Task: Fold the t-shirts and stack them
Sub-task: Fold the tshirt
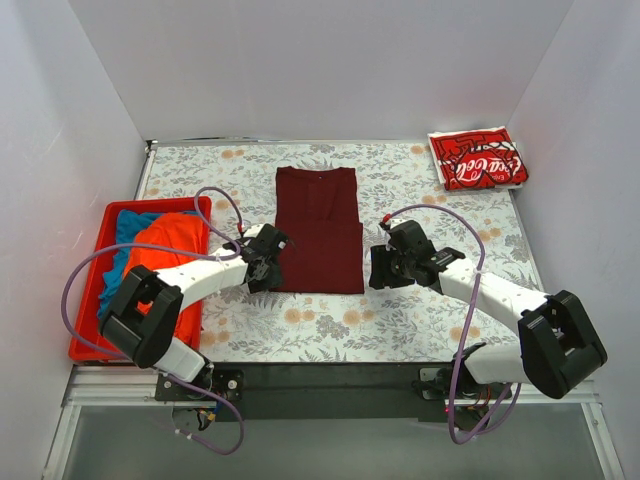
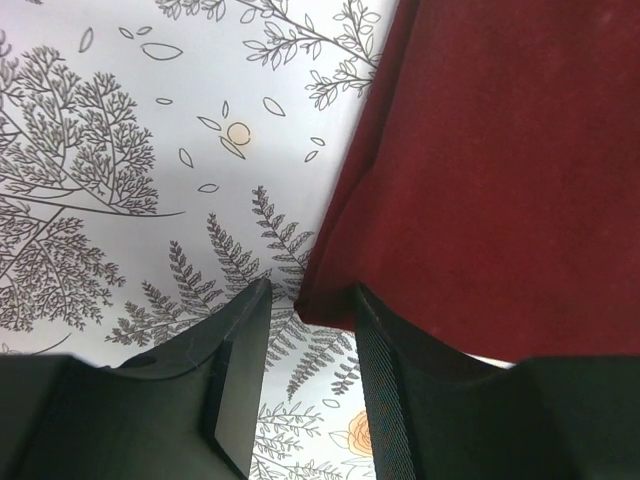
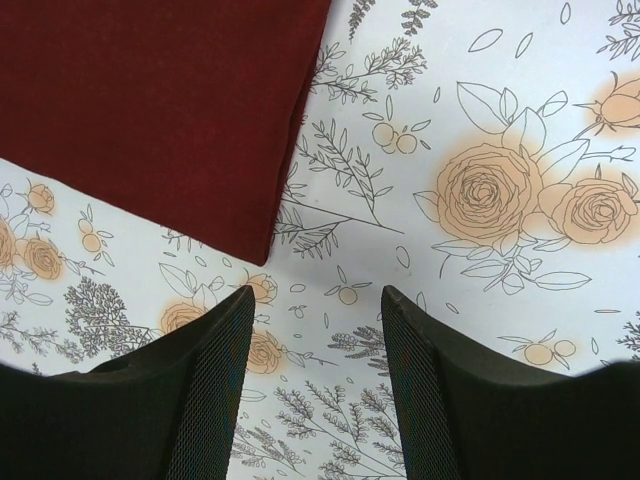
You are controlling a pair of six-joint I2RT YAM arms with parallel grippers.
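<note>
The maroon shirt point(image 1: 319, 230) is lying flat in the middle of the table point(image 1: 330, 320). It is folded into a long narrow rectangle with the sleeves tucked in, its collar pointing to the far edge. The red shirt point(image 1: 478, 158) is sitting at the far right corner, well apart, folded into a compact packet. Its white Coca-Cola print is showing on top, and it is lying slightly askew. The orange shirt point(image 1: 165, 245) is lying crumpled in the bin point(image 1: 160, 203) at the left, spreading over the blue shirt point(image 1: 128, 226), which is peeking out beneath it.
</note>
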